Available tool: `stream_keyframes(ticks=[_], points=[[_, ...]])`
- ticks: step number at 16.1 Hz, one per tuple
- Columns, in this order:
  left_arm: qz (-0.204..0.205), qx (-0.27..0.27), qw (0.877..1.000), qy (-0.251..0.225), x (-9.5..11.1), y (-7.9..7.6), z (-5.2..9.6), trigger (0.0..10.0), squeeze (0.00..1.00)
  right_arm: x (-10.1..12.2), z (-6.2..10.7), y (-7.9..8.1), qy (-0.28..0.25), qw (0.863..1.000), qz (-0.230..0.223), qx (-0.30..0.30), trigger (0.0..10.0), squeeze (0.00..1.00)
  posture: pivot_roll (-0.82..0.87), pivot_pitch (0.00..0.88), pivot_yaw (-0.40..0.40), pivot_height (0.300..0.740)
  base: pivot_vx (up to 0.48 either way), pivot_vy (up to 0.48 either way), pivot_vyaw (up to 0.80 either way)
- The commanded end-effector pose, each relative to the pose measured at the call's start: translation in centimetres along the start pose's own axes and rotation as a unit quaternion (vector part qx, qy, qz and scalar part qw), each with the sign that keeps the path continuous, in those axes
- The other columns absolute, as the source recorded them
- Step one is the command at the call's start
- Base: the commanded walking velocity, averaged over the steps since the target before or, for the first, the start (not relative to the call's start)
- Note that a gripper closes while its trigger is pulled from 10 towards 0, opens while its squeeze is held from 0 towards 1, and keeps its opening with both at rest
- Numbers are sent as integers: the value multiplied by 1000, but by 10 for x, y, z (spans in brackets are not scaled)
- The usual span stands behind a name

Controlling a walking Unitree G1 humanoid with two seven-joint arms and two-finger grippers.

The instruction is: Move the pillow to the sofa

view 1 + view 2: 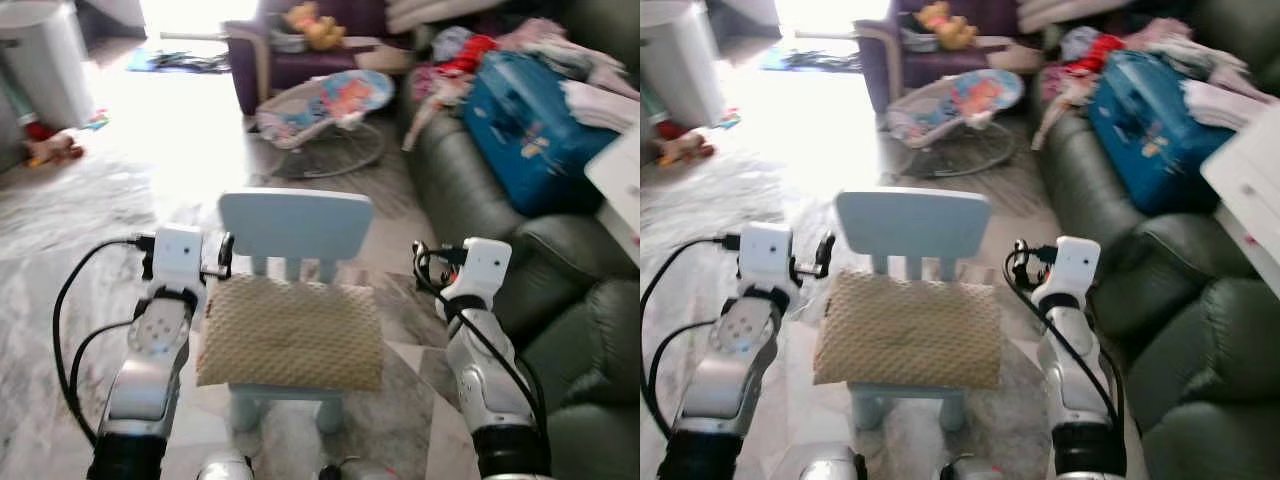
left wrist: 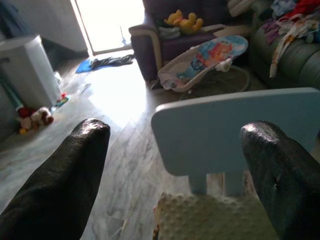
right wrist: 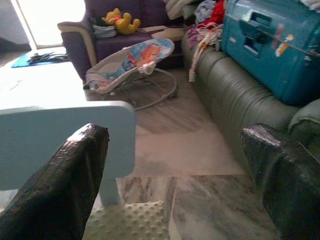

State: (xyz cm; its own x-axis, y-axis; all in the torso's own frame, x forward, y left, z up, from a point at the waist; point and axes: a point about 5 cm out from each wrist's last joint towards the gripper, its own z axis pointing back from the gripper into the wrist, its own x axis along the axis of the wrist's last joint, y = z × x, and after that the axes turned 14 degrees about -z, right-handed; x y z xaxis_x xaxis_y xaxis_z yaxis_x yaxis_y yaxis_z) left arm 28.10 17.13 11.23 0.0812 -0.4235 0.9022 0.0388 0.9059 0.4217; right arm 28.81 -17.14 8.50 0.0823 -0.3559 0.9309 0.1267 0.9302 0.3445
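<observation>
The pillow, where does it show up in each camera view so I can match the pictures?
Left eye view: pillow on the small chair's seat, low centre.
Right eye view: pillow, left of centre.
Left wrist view: its top edge, bottom.
Right wrist view: a corner, bottom.
Shared landmark: the light blue chair back.

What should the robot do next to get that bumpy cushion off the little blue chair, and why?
Probably bring both arms inward and down so the claws close on the pillow's side edges. The pillow lies flat on the small blue chair, untouched. The left claw and right claw are both open, level with the chair's back on either side of it. The sofa is on the robot's right.
</observation>
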Motion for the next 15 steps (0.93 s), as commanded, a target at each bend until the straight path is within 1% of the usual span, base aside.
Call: stream_keyframes(ticks=[1,2,3,4,5,6,7,8,9,10,11,12,13,15], points=[[-13,17,1000,23,-6,4,2,10000,0,2,-3,0,0,1000,-4,1,10000,0,43,0,-40,740,0,0,0],[-17,18,999,25,-6,4,4,10000,0,2,-2,0,1,1000,-4,2,10000,0,44,0,-39,740,0,0,0],[-32,26,999,33,-7,4,6,10000,0,3,-2,1,3,1000,-11,11,10000,0,45,0,-42,740,0,0,0],[-36,23,998,38,-7,4,6,10000,0,4,-1,3,2,1000,-15,21,10000,0,51,0,-39,740,0,0,0],[-30,16,999,33,-3,8,8,10000,0,10,5,7,-11,999,-5,46,10000,0,61,0,-41,740,0,0,0],[-37,20,999,29,-2,11,10,10000,0,9,7,7,-10,999,-1,49,10000,0,58,0,-42,740,0,0,0],[-45,28,998,30,-5,14,12,10000,0,5,14,4,-4,999,4,47,10000,0,53,0,-50,740,0,0,0],[-43,32,998,40,-10,14,16,10000,0,-5,25,-6,12,1000,0,28,10000,0,55,0,-54,740,0,0,0],[-53,20,998,29,-7,11,15,10000,0,-8,31,-9,17,1000,-2,23,10000,0,53,0,-52,740,0,0,0],[-59,17,998,21,-3,10,15,10000,0,-8,34,-10,16,1000,-5,20,10000,0,53,0,-45,740,0,0,0],[-60,10,998,11,2,7,14,10000,0,-9,37,-14,13,1000,-8,11,10000,0,50,0,-12,740,0,0,0],[-54,-4,999,7,7,2,9,10000,0,-11,38,-18,4,1000,-14,-13,10000,0,42,0,23,740,0,0,0],[-54,-9,998,7,7,1,8,10000,0,-12,39,-18,1,1000,-16,-20,10000,0,36,0,45,740,0,0,0],[-62,-27,998,-5,12,-1,-1,10000,0,-12,36,-11,-10,1000,-20,-21,10000,0,21,0,72,740,0,0,0]])
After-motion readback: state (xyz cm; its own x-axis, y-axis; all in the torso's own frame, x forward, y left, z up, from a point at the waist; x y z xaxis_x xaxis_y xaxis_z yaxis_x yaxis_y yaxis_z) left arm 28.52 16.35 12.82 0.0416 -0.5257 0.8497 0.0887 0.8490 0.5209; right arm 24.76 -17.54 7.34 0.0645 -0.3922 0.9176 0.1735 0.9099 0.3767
